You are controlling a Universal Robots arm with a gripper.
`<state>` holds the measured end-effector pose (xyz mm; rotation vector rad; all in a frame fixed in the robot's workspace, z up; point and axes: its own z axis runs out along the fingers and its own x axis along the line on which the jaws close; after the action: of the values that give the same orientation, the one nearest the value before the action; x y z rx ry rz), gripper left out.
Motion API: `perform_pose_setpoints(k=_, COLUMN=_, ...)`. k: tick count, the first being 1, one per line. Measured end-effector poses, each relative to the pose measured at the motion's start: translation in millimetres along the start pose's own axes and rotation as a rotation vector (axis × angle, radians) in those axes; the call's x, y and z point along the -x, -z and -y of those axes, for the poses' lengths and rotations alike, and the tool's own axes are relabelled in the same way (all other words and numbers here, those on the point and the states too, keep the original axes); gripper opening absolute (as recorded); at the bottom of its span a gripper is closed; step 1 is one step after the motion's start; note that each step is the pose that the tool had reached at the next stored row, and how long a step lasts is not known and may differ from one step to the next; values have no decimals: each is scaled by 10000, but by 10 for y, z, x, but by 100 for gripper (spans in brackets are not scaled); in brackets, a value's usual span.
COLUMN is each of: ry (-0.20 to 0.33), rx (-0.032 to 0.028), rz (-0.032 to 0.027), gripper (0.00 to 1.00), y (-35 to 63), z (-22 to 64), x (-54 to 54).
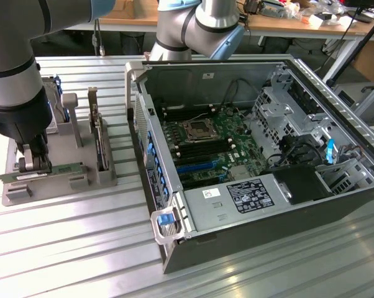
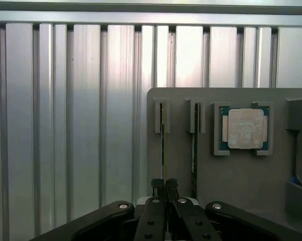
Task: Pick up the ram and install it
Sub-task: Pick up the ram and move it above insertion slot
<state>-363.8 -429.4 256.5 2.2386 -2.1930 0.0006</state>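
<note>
Ram [image 2: 164,145], as we see it, is held on edge above its slot of the gray holder [image 2: 231,175], just beside a second stick [image 2: 195,145], on the slatted table [image 1: 69,248] near the open computer case [image 1: 249,239], with the gripper [image 2: 164,187] clamped on it from above.

An open computer case [image 1: 268,239] is laid on a ribbed aluminium table [image 1: 81,254], with its motherboard [image 1: 218,149] and a labelled power supply [image 1: 237,202] exposed inside. To the exterior view's left of it a grey holder [image 1: 50,194] is set, in which a processor chip [image 2: 244,129] is seated flat and a bracketed card [image 1: 95,133] is stood upright.
</note>
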Motion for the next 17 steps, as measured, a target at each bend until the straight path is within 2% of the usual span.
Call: perform_pose_setpoints(k=17, ry=0, rx=-1, rz=1, gripper=12, y=204, z=-1, x=-1)
